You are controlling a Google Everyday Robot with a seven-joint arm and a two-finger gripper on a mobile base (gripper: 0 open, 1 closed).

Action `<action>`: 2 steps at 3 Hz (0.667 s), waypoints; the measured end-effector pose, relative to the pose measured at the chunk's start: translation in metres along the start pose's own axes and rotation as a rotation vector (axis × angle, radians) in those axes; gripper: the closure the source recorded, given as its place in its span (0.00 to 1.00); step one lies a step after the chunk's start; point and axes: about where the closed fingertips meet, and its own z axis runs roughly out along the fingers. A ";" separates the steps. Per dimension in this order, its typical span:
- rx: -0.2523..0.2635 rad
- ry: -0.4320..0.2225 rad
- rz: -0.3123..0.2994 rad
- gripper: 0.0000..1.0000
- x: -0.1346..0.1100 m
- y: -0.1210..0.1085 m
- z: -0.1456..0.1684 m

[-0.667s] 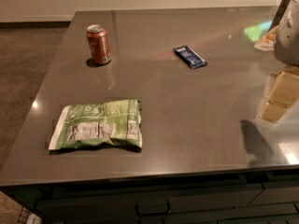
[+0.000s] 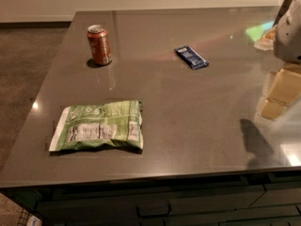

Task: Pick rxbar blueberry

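Observation:
The rxbar blueberry (image 2: 191, 57) is a small flat dark blue wrapper with white lettering. It lies flat at the back middle of the grey table (image 2: 197, 126), turned at an angle. My gripper (image 2: 281, 92), tan and hanging from the grey-white arm (image 2: 289, 32), is at the right edge of the view. It hovers above the table, well to the right of the bar and nearer the front, and it holds nothing that I can see. Its shadow (image 2: 254, 142) falls on the table below it.
An orange-red soda can (image 2: 99, 44) stands upright at the back left. A large green-and-white chip bag (image 2: 98, 126) lies flat at the front left. The table's front edge runs above dark drawers (image 2: 155, 208). Brown floor (image 2: 23, 69) lies to the left.

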 end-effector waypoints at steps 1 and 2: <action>0.003 -0.040 0.045 0.00 -0.017 -0.019 0.013; 0.051 -0.074 0.136 0.00 -0.037 -0.053 0.029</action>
